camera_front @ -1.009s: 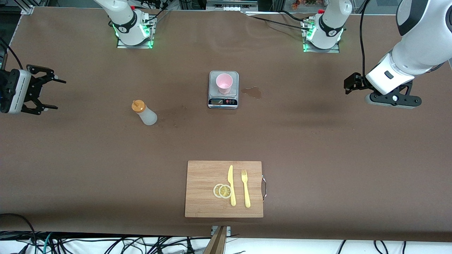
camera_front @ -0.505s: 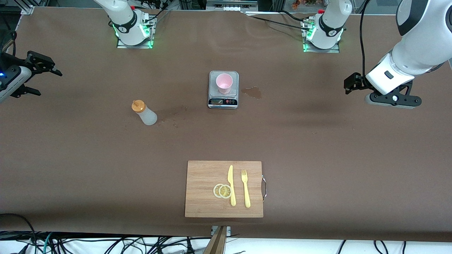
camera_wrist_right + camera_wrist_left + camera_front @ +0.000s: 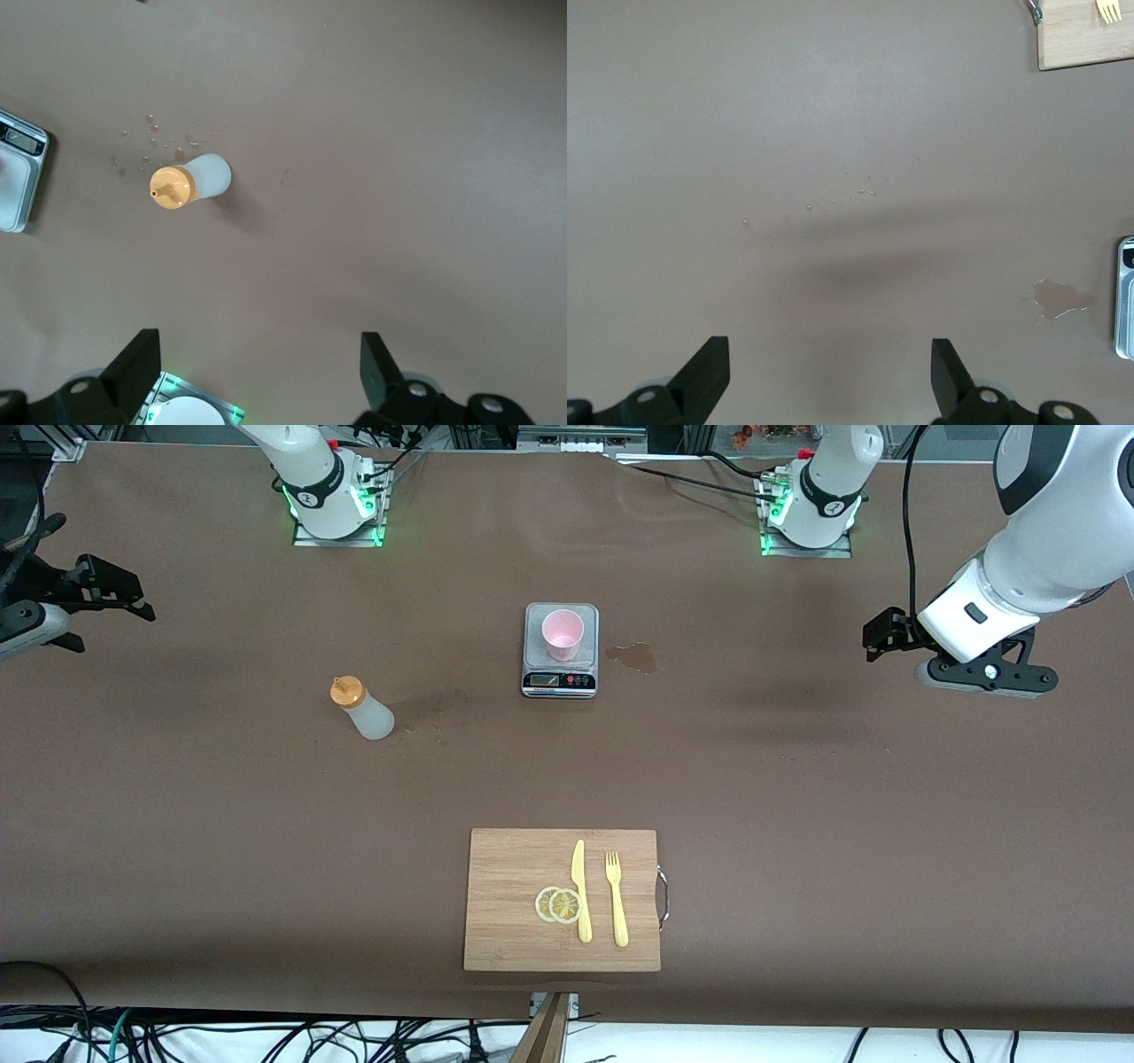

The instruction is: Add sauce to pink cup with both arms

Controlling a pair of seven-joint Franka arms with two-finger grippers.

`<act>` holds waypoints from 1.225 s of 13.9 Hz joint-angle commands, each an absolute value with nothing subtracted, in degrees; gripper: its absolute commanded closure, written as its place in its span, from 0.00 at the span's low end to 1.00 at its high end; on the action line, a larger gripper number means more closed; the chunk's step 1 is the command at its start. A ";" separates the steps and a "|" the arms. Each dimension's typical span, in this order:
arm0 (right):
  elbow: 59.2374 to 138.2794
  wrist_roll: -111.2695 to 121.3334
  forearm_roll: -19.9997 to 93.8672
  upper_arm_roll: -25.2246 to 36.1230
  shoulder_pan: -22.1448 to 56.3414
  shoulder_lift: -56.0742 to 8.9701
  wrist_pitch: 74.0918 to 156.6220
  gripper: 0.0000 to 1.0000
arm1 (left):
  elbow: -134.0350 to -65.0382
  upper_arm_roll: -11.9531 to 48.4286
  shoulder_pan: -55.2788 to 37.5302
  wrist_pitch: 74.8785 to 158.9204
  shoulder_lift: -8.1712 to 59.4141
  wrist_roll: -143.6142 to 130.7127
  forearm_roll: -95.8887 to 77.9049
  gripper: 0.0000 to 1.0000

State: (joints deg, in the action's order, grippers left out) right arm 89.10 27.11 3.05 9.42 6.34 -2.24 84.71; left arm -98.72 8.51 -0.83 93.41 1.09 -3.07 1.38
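Scale (image 3: 16, 173) cut by right wrist view edge; cutting board (image 3: 1085, 35) cropped in left wrist view; scale display unreadable.

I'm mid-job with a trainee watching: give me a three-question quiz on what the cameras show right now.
1. True or false: the pink cup stands on the scale.
2. The sauce bottle is: A) in the right claw, B) standing free on the table, C) on the cutting board.
3. What lies between the lemon slices and the fork?

Key: 1 true. 2 B; both the right claw and the left claw are open and empty. 3 the knife.
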 commanded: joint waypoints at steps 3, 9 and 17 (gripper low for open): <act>88.07 26.28 4.65 11.77 6.24 -2.64 85.52 0.00 | -98.09 8.61 -0.79 92.90 1.05 -2.46 1.14 0.00; 87.80 16.19 2.82 9.86 6.42 -2.02 84.99 0.00 | -98.09 8.61 -0.79 92.90 1.05 -2.46 1.14 0.00; 87.71 15.82 2.90 9.49 6.42 -2.29 84.99 0.00 | -98.09 8.61 -0.79 92.90 1.05 -2.46 1.14 0.00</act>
